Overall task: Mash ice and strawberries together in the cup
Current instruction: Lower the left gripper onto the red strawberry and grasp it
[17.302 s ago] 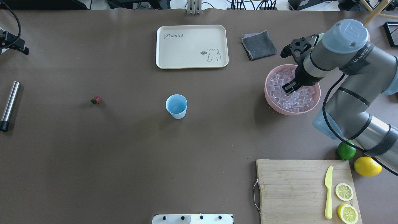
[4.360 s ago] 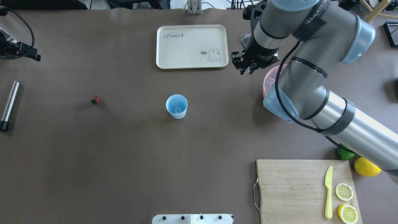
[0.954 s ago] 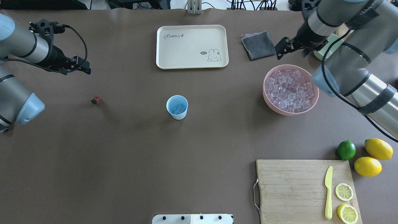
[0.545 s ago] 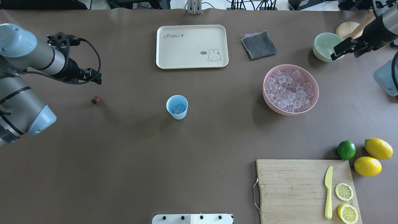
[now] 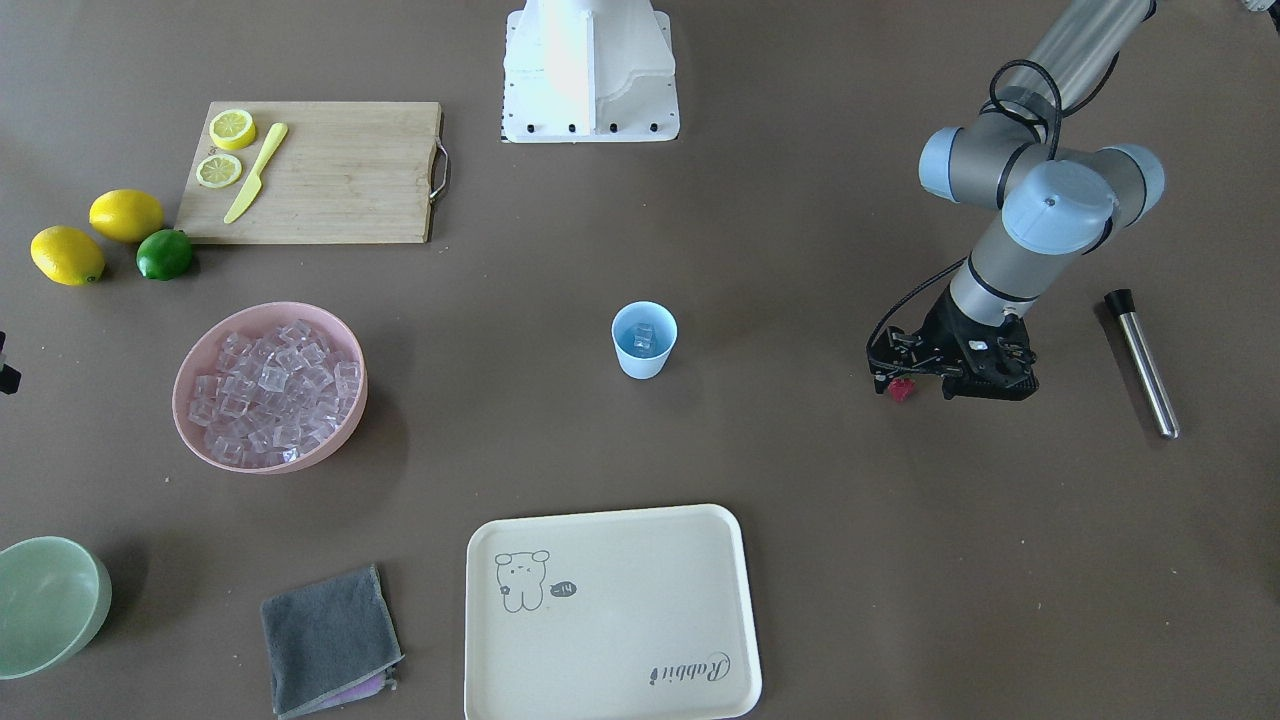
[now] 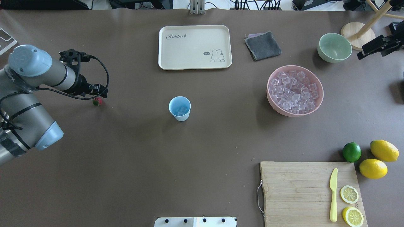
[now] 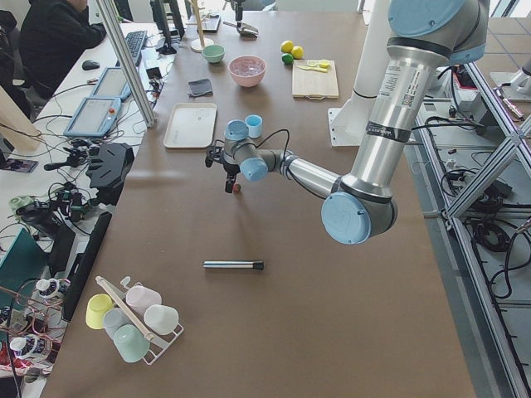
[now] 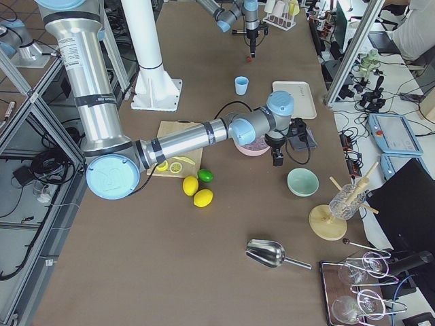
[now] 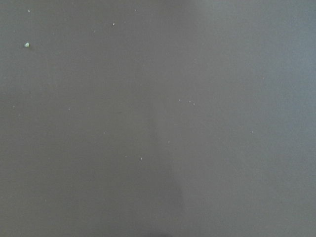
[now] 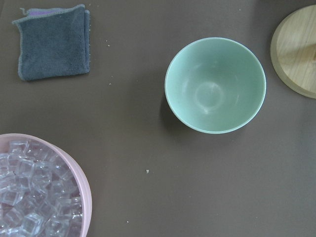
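Observation:
The light-blue cup (image 6: 179, 108) stands upright mid-table with a few ice cubes (image 6: 181, 110) inside; it also shows in the front view (image 5: 644, 340). More ice (image 6: 295, 91) fills the pink bowl (image 6: 270, 100). The small red strawberry (image 6: 98, 101) lies on the table left of the cup. My left gripper (image 6: 100, 93) is open and hovers just above and beside the strawberry (image 5: 901, 390), not holding it. My right gripper (image 6: 371, 52) is open and empty at the far right, beyond the pale green bowl (image 6: 334, 47).
A cream tray (image 6: 195, 47) and a grey cloth (image 6: 262, 45) lie at the back. A steel rod (image 5: 1143, 365) lies beyond my left arm. A cutting board (image 6: 300, 189) with a knife and lemon slices, a lime (image 6: 351, 152) and lemons sit front right.
My left gripper has swung in from the left to just above the strawberry. My right gripper has pulled back to the right past the green bowl. The cup holds ice now.

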Robot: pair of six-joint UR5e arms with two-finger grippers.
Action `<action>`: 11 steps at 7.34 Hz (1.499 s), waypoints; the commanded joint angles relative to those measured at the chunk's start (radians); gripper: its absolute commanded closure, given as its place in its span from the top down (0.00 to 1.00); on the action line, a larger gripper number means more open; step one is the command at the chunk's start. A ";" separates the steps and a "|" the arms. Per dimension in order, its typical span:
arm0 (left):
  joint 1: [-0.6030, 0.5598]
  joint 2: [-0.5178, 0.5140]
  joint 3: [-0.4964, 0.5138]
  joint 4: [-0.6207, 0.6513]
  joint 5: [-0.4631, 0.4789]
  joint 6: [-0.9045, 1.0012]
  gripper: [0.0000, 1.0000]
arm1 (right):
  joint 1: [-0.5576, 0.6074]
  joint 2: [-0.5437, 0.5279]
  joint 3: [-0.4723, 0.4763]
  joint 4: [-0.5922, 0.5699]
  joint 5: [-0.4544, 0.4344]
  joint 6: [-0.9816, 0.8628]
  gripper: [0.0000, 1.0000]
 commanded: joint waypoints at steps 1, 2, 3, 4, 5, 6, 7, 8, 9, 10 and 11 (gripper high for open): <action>0.012 -0.002 0.027 -0.022 0.001 -0.002 0.77 | 0.025 -0.011 0.017 0.000 -0.001 -0.005 0.97; 0.012 -0.001 0.026 -0.022 0.001 -0.002 0.65 | 0.019 -0.028 0.037 0.000 -0.015 -0.003 0.97; 0.017 -0.002 0.029 -0.022 0.001 -0.010 0.56 | 0.022 -0.038 0.057 0.000 -0.012 -0.003 0.97; 0.024 -0.002 0.021 -0.021 -0.008 -0.022 0.36 | 0.022 -0.046 0.065 0.000 -0.013 -0.003 0.97; 0.024 -0.002 0.015 -0.018 -0.009 -0.022 0.15 | 0.021 -0.045 0.065 0.000 -0.013 -0.003 0.97; 0.024 -0.004 0.012 -0.018 -0.009 -0.022 0.00 | 0.021 -0.045 0.071 0.000 -0.013 -0.003 0.97; 0.023 -0.001 -0.028 -0.012 -0.006 -0.022 0.00 | 0.024 -0.046 0.079 -0.001 -0.007 -0.003 0.97; 0.009 -0.002 -0.068 0.013 -0.008 -0.022 0.00 | 0.021 -0.043 0.067 -0.001 -0.007 -0.003 0.97; 0.005 -0.022 -0.126 0.080 -0.006 -0.025 0.00 | 0.022 -0.046 0.071 -0.001 -0.009 -0.003 0.97; 0.006 -0.045 -0.214 0.191 -0.005 -0.027 0.00 | 0.019 -0.054 0.065 -0.001 -0.015 -0.003 0.97; 0.006 -0.101 -0.283 0.320 -0.005 -0.027 0.00 | 0.012 -0.051 0.065 -0.001 -0.016 -0.003 0.97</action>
